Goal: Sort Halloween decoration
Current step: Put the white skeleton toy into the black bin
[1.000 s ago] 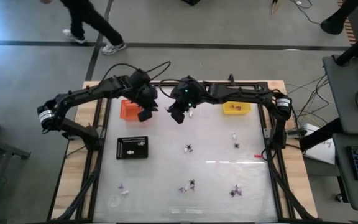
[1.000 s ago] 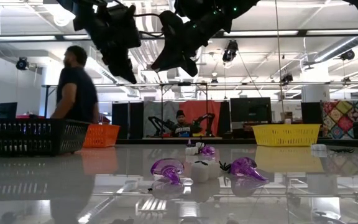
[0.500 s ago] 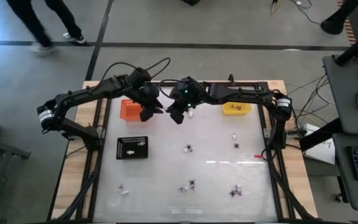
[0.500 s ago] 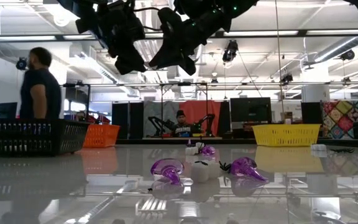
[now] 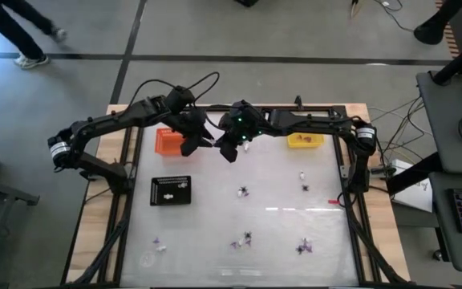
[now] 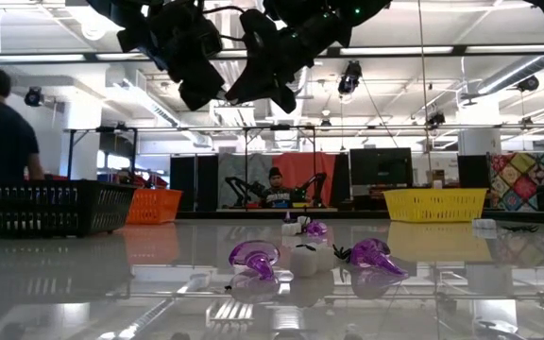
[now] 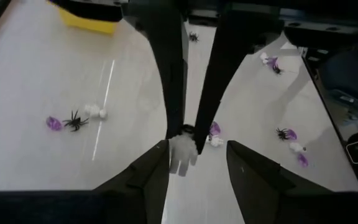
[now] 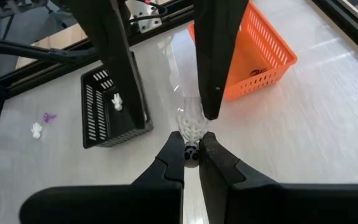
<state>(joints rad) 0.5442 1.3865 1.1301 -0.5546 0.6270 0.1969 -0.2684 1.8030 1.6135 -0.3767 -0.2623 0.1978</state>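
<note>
Glossy counter (image 5: 279, 233): two pincers meet tip to tip above its far edge, one white trinket between them.

Orange tray (image 5: 165, 142) lies just beside the meeting point on the left arm's side; black tray (image 5: 171, 191) lies nearer the front on the same side and already has a white piece in it. Left pincer (image 5: 191, 147) stands partly open, its fingers straddling the other's tips without touching them. Right pincer (image 5: 228, 151) is clamped on the white trinket (image 8: 191, 134), which juts past its tips toward the left pincer, well clear of the counter. Judgement: the left arm is nearer both trays; closing squarely across the trinket decides the coming move.
</note>
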